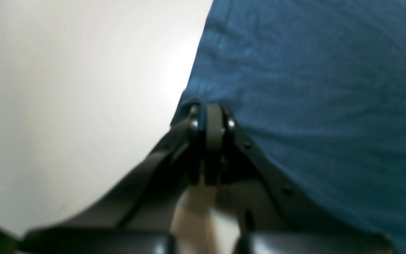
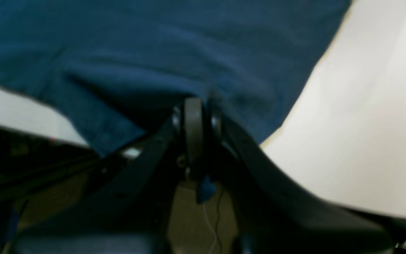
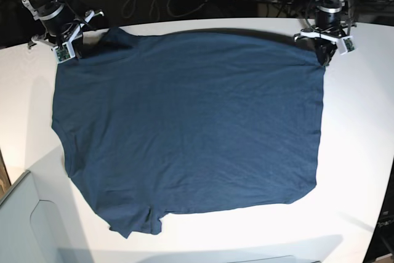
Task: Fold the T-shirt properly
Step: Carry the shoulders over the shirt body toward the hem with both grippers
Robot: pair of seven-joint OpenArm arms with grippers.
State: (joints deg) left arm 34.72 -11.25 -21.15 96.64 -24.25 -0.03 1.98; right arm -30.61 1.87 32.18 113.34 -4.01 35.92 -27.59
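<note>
Here, left gripper (image 1: 210,113) clamped on T-shirt (image 3: 191,127) edge, right gripper (image 2: 197,106) too (both closed)

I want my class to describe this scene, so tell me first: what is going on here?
A two-armed robot is handling a dark blue T-shirt spread flat on a white table. Each arm pinches one far corner of the shirt: the left claw is shut on the cloth's edge at the overhead view's upper right, and the right claw is shut on the corner at its upper left. No fold has been made yet; the shirt lies open, with a sleeve showing near the front edge.
</note>
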